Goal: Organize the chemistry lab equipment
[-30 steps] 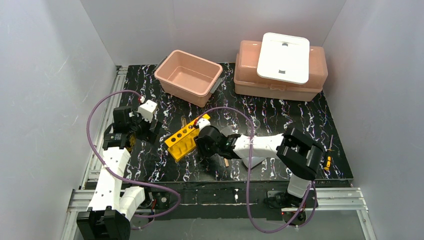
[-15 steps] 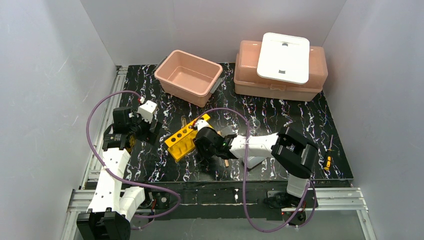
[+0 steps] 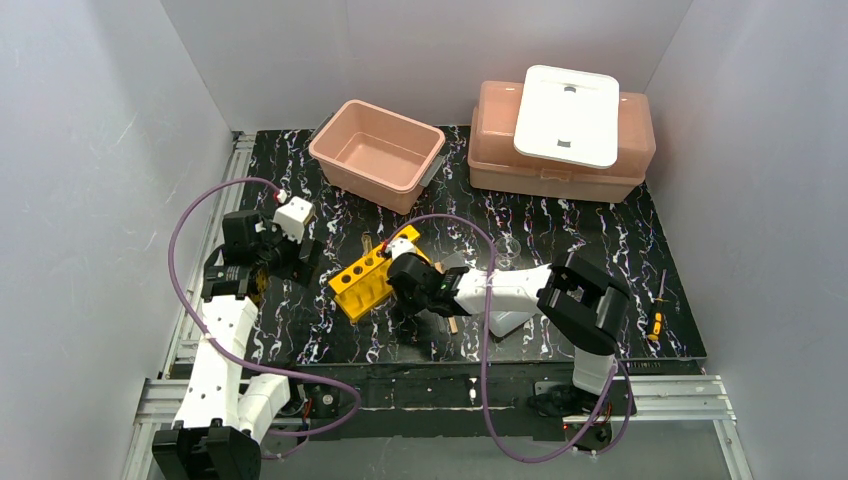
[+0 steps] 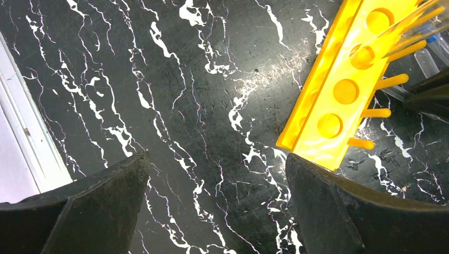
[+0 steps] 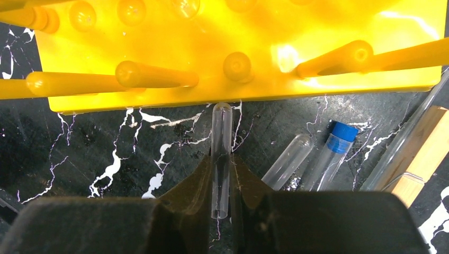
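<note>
Fingers of the right tool (image 5: 221, 165) are pinched together on a clear glass tube (image 5: 221, 132). They grip it low on its length, so the rounded tip points forward at the yellow plastic holed test-tube rack (image 5: 328, 32). The tip sits right at the rack's near edge, below its pegs. Holding the tube along its own axis probably keeps it ready to be steered into a hole. Whether it is off the black marbled desk (image 4: 185, 79) cannot be told.

To the right lie another loose glass tube (image 5: 288, 161), a blue-capped test tube (image 5: 334, 151) and a pale wooden stick (image 5: 423, 153), unsorted.

The left tool (image 4: 217, 180) hangs with its jaws wide apart and nothing in them, over bare desk just beside the rack's end. From there it could steady the rack.
</note>
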